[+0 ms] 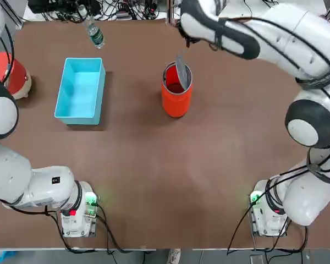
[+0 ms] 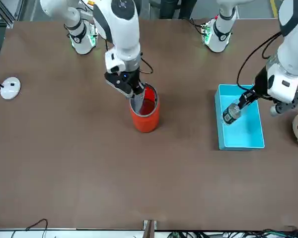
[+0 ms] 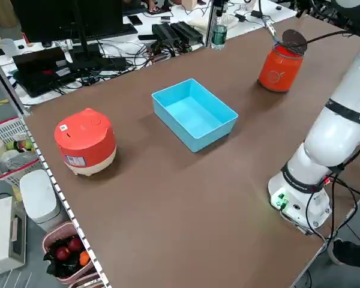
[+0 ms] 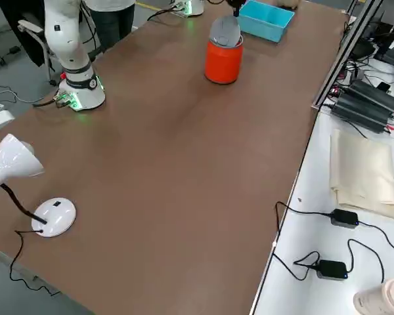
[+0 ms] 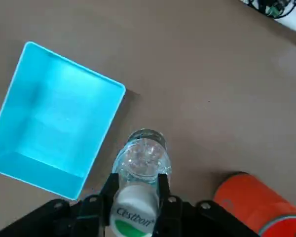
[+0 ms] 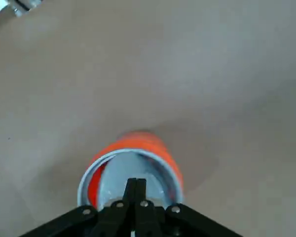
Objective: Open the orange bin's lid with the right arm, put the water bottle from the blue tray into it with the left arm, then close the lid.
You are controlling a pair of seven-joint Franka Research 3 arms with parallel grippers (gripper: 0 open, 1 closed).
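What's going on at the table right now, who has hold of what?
The right gripper is shut but empty, clear of the lid, which stands tipped up on edge at the open orange bin, so the red inside shows. The left gripper is shut on the water bottle and has it lifted out of the blue tray, which now lies bare. The bottle is not yet over the bin, so dropping it in and closing the lid remain.

brown table [image 1: 154, 181], cable-strewn bench [image 4: 354, 164]
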